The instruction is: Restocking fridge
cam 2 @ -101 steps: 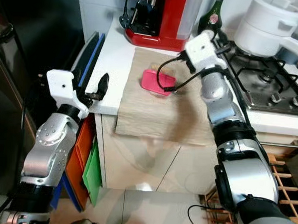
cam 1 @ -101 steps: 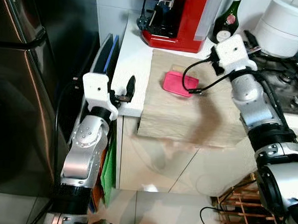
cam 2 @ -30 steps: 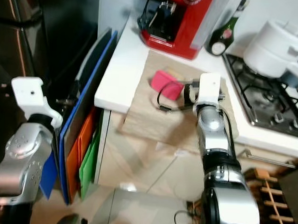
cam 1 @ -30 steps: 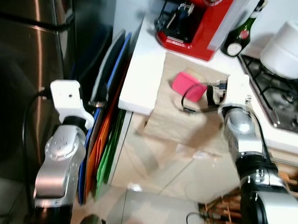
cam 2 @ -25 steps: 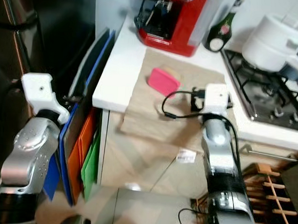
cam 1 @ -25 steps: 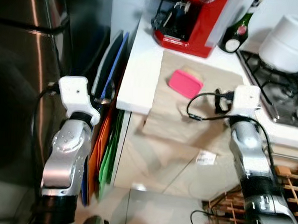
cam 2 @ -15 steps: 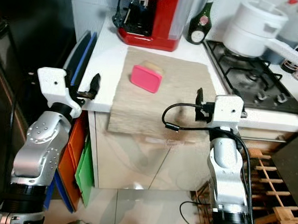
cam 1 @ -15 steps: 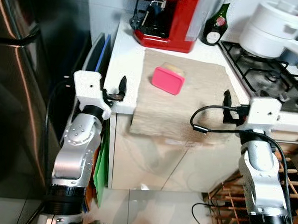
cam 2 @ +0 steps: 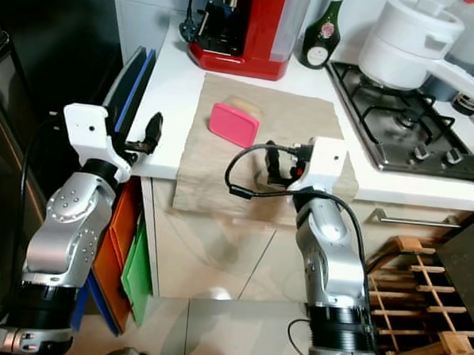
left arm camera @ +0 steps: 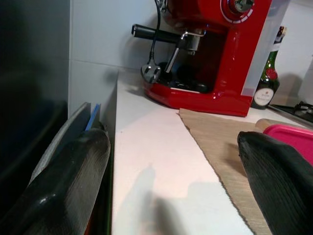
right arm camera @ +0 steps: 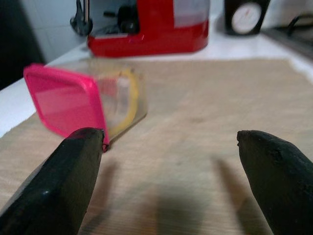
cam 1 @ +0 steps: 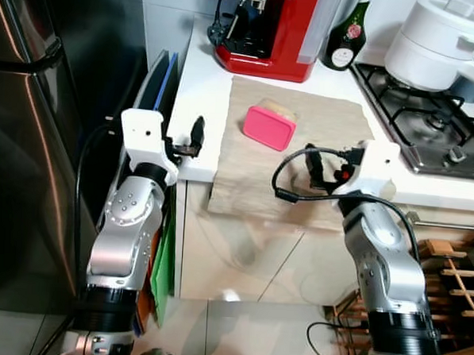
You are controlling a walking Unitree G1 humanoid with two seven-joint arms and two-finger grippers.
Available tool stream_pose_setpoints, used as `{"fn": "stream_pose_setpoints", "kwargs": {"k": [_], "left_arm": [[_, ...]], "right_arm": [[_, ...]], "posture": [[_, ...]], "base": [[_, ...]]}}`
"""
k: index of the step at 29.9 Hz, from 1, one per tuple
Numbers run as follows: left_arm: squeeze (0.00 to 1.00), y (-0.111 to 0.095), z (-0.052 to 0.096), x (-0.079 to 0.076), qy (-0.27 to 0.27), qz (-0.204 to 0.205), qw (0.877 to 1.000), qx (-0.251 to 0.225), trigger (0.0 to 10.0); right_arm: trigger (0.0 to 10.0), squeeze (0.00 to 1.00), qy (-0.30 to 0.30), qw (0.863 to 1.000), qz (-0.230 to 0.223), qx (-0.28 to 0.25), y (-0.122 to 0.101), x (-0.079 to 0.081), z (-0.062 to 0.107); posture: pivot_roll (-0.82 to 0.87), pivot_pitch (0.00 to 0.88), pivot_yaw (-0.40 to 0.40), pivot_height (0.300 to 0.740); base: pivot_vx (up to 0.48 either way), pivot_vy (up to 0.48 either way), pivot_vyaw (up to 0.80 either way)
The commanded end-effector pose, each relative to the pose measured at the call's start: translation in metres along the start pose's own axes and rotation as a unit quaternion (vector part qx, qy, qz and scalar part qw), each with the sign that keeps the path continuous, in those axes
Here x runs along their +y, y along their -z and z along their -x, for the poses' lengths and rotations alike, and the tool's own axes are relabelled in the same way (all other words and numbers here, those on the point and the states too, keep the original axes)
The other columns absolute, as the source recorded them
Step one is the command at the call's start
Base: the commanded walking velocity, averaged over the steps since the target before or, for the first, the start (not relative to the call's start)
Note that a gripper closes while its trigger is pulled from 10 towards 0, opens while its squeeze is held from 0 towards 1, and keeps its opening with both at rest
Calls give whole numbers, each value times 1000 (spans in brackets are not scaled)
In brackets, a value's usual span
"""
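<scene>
Food box (cam 1: 269, 127) with a pink lid lies on its side on a beige cloth (cam 1: 301, 165) that covers the white counter (cam 1: 206, 88) and hangs over its front edge. From the left eye view we see its long axis run across the cloth, slanting a little, with the pink lid turned toward us and the clear body pointing back toward the red coffee machine (cam 1: 264, 32). Our right gripper (cam 1: 326, 168) sits low over the cloth, near the box and on our side of it, touching nothing. Our left gripper (cam 1: 193, 139) hovers at the counter's left front corner, apart from the box. A dark fridge (cam 1: 32, 135) stands on the far left, and flat boards (cam 1: 158, 86) lean in the gap between it and the counter.

In the right eye view we also see a green bottle (cam 2: 316, 30) behind the cloth and a white pot (cam 2: 403, 43) on the stove (cam 2: 399, 126).

Through the left wrist view, our two fingers (left arm camera: 73, 181) are spread wide over bare counter and hold nothing.

Through the right wrist view, our fingers (right arm camera: 58, 181) are likewise spread wide and empty, with the box ahead to the left beyond them. Its clear body shows something pale yellow inside, which we cannot identify.
</scene>
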State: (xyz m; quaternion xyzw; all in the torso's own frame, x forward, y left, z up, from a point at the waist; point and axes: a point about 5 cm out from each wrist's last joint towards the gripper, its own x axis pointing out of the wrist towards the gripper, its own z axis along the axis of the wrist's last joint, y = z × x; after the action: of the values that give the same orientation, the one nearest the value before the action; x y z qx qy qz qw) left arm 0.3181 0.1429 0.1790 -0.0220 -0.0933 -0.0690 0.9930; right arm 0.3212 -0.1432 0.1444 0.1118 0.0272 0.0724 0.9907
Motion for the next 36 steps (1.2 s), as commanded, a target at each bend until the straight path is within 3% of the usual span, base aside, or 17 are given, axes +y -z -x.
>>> {"fn": "stream_pose_setpoints", "kwargs": {"k": [1,10,22,31,32,36], "left_arm": [[0,-3,-3,-1,4,-4,1000,-5,10000],[0,-5,3,6,-8,-12,1000,-9,10000],[0,-4,3,5,-7,-12,1000,-7,10000],[0,-4,3,5,-7,-13,1000,-7,10000],[0,-4,3,5,-8,-13,1000,-7,10000],[0,-3,4,5,-9,-12,1000,-6,10000]], "right_arm": [[10000,0,-12,1000,-13,18,4,6,-8],[10000,0,-75,997,4,23,-2,40,-24],[10000,0,-62,997,44,34,6,39,-35],[10000,0,-64,995,71,23,-7,41,-49],[10000,0,-37,994,100,17,-7,37,-49],[10000,0,4,991,136,8,-4,28,-50]], "posture": [[61,0,-80,740],[101,0,-101,740],[99,0,-93,740],[106,0,-100,740],[107,0,-104,740],[105,0,-103,740]], "base": [[0,0,0],[0,0,0],[0,0,0],[0,0,0],[0,0,0],[0,0,0]]}}
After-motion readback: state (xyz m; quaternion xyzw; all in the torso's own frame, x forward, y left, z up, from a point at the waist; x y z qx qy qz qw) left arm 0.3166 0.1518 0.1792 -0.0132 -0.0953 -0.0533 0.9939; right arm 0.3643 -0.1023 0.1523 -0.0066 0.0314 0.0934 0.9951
